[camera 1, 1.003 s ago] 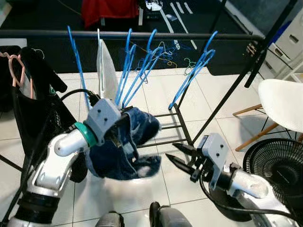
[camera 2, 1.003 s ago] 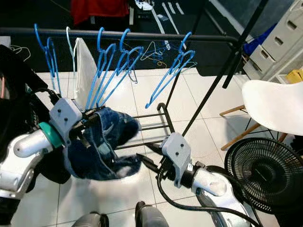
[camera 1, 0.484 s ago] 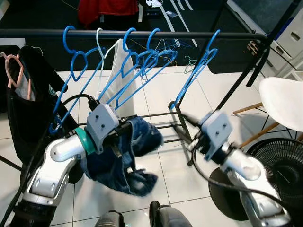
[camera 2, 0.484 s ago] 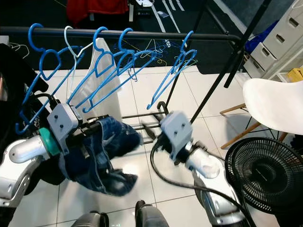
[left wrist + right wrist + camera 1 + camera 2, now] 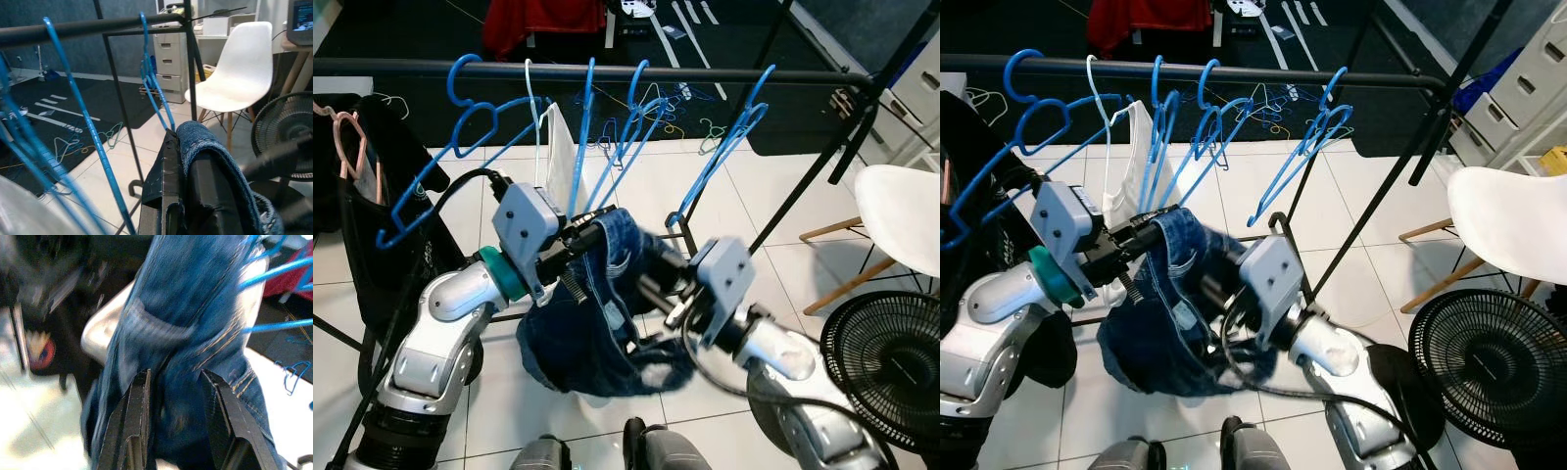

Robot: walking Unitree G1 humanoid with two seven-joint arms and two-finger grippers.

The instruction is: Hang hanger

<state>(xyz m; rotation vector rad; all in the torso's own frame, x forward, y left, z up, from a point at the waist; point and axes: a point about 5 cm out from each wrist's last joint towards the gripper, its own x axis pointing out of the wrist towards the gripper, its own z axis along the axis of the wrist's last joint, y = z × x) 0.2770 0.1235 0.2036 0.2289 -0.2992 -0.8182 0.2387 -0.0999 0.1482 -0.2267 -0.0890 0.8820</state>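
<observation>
Denim held below the rail, my right jaws moving in.

Eye view: left gripper clamps the jeans under the blue hangers on the rail. Right wrist view: right gripper, fingers apart, straddles denim to share the load.

Faded blue denim jeans, coarse-woven with tan stitching, hang beneath a matt black metal rail. Glossy blue plastic hangers dangle above shiny white floor tiles.
</observation>
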